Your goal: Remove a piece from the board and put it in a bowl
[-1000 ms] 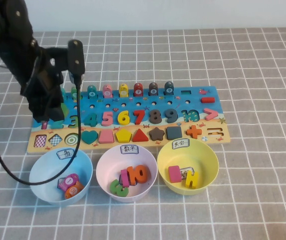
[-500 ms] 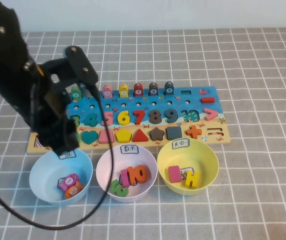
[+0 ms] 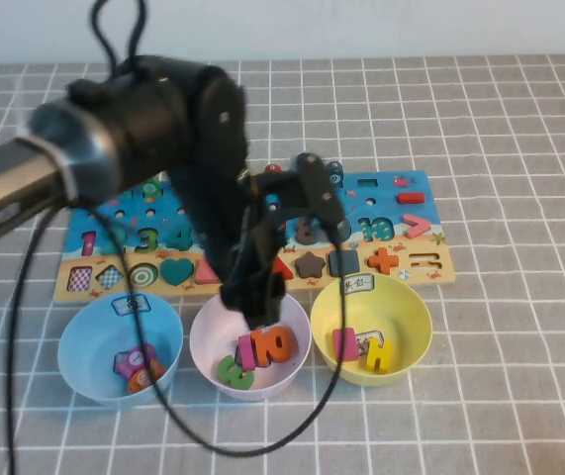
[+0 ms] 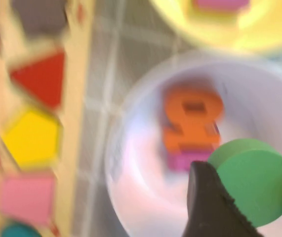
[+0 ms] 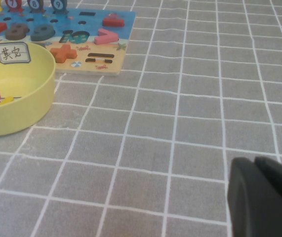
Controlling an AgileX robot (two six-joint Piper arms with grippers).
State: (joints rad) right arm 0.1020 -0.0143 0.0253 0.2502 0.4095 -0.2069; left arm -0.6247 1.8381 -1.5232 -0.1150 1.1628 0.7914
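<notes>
Transport is the step in hand. Your left gripper is clamped on the green disc, which hangs above the pale pink bowl, clear of the puzzle board. Next, carry it sideways over the yellow bowl before releasing. Your right gripper sits parked over bare table, fingers together.

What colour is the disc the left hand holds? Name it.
Plain green; the disc shows best in the left wrist view, clamped in the left hand.
</notes>
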